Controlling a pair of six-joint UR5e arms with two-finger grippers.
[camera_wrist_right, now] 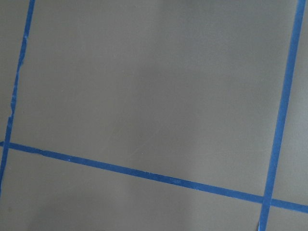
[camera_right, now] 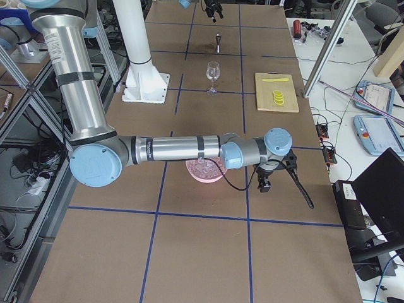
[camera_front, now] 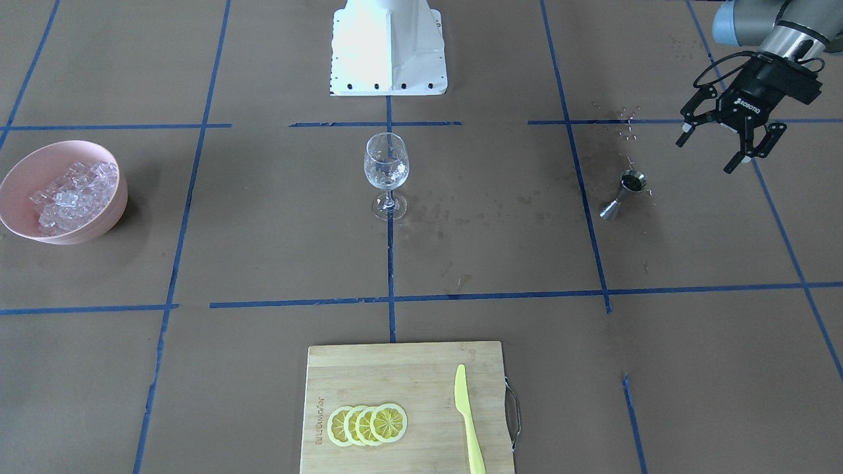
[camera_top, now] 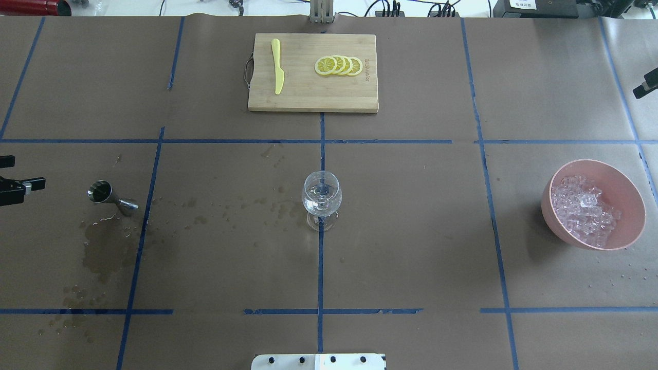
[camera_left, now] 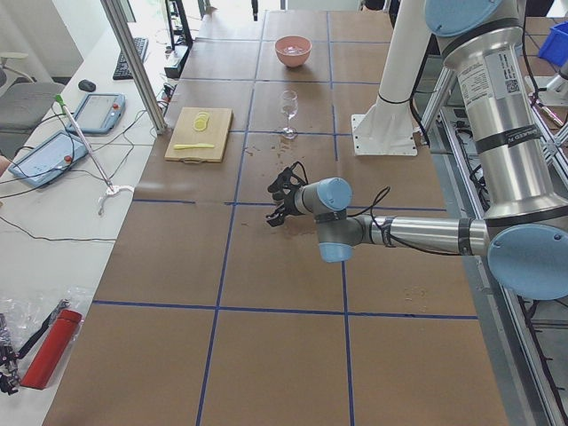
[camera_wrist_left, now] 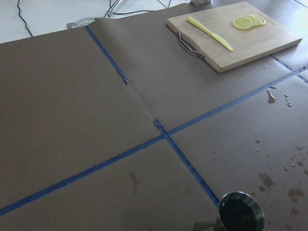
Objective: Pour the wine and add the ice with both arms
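Finding 1, governing relation. The jigger stands upright on the surface, long axis vertical and cup mouth up. It is near the left end effector, on the side towards the middle of the surface, and below it. The left wrist view catches only its rim at the bottom edge. The left arm is by far the nearer. The right arm is at the opposite end, well apart.

Finding 2, wine. Wine shows as a dark wet patch on the paper just beside the jigger, on the robot's side. Smaller spots trail towards the glass. The glass stands upright at mid-surface with something clear glinting low in its bowl. Whether that is liquid or ice cannot be told, nor can the jigger's fill.

Finding 3, ice. The ice is heaped in the pink bowl on the robot's right, so the right arm is nearer to it.

Finding 4, end effectors. The left is spread wide and released, holding and touching nothing, clear of the surface. The right end effector hangs beyond the bowl on the operators' side. A dark slender piece runs out from it. Whether it is clenched, released or carrying a tool cannot be told.

Assessment. Any regrasp of the jigger would call for a sideways closure on its narrow waist.
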